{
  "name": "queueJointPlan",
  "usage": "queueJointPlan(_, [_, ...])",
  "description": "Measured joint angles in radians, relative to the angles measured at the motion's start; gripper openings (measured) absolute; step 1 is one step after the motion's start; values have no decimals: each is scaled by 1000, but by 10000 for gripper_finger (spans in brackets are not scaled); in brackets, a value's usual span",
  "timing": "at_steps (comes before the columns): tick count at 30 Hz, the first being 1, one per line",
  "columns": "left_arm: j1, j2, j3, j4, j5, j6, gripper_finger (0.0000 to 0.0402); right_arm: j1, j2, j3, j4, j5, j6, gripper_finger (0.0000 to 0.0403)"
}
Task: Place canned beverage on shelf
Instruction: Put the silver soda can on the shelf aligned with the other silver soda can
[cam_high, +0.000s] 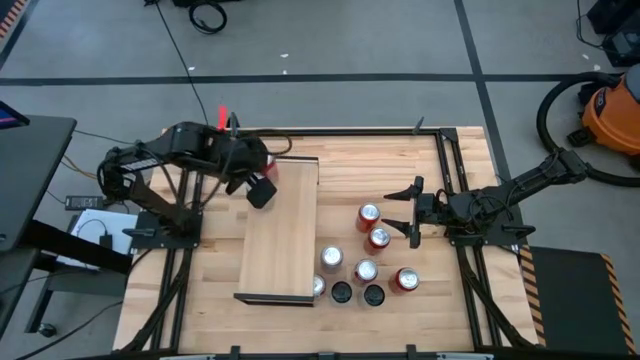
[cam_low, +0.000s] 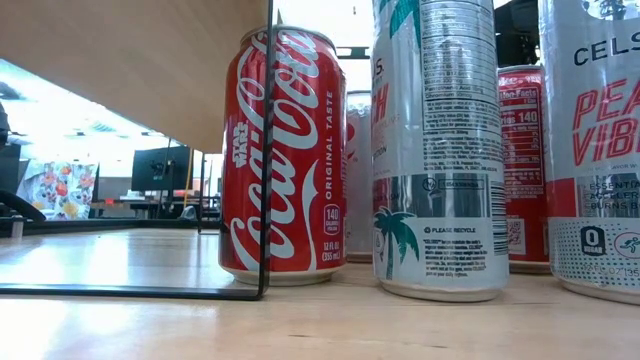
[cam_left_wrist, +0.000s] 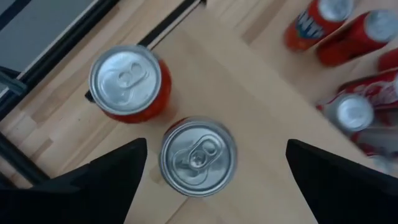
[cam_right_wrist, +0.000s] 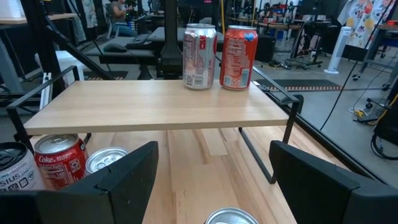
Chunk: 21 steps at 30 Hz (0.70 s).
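The shelf (cam_high: 280, 235) is a long pale plywood board on black wire legs, in the middle of the table. Two cans stand upright on its far left corner: an orange-red can (cam_left_wrist: 127, 81) and a silver-topped can (cam_left_wrist: 198, 155). The right wrist view shows them as a white-and-red can (cam_right_wrist: 199, 56) and a red can (cam_right_wrist: 239, 56). My left gripper (cam_high: 258, 187) is open above the silver-topped can, with a finger (cam_left_wrist: 106, 180) standing well off on either side, touching nothing. My right gripper (cam_high: 412, 215) is open and empty at the table's right, facing the shelf (cam_right_wrist: 155, 102).
Several loose cans stand on the tabletop right of the shelf, among them a red one (cam_high: 368, 213), another (cam_high: 378, 238) and two dark-topped ones (cam_high: 342, 293). A Coca-Cola can (cam_low: 283, 155) stands by the shelf's wire leg (cam_low: 268, 200). The shelf's near part is bare.
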Motion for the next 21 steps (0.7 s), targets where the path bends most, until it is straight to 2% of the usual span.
queueJointPlan(9, [-61,20,15,265,11,130,396,0,0,0,-1,5,0,318])
queueJointPlan(14, [-91,87,14,366,11,148,396,0,0,0,-3,5,0,318])
queueJointPlan(18, [-114,151,14,414,13,242,396,0,0,0,-4,6,-1,318])
queueJointPlan(21, [-128,196,13,450,54,272,396,0,0,0,-5,8,-2,318])
